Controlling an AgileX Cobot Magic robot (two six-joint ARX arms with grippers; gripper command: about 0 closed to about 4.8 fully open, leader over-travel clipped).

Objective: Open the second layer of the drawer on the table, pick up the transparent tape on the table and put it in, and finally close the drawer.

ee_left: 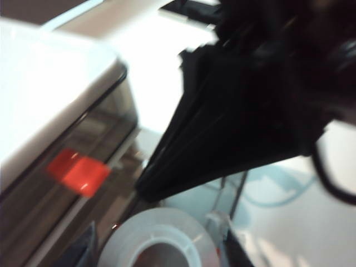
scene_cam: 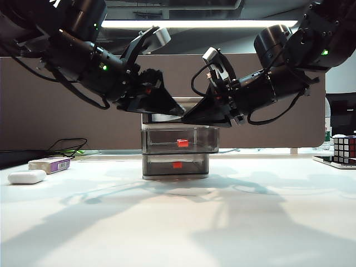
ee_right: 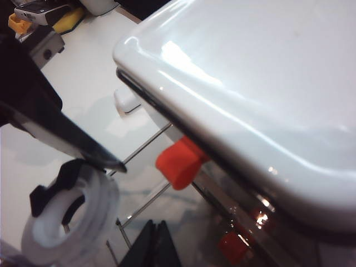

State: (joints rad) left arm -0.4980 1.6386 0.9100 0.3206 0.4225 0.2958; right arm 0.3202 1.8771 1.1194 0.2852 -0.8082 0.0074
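Clear tape roll (ee_left: 158, 245) above pulled-out smoky middle drawer (scene_cam: 179, 139), red tab, white table (scene_cam: 178, 222).

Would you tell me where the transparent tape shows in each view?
Exterior: not discernible; left gripper and right gripper meet above the drawer unit.
Left wrist: transparent tape in the left jaws, beside the unit.
Right wrist: the tape below the left gripper, before the unit.
Shared landmark: the drawer unit.

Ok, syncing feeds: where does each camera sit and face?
Exterior: low, facing the drawer unit; left end effector and right end effector meet at its top.
Left wrist: above the unit, looking down at the transparent tape it holds.
Right wrist: beside the unit, facing a red handle past its fingertips.
Both wrist views share the tape.
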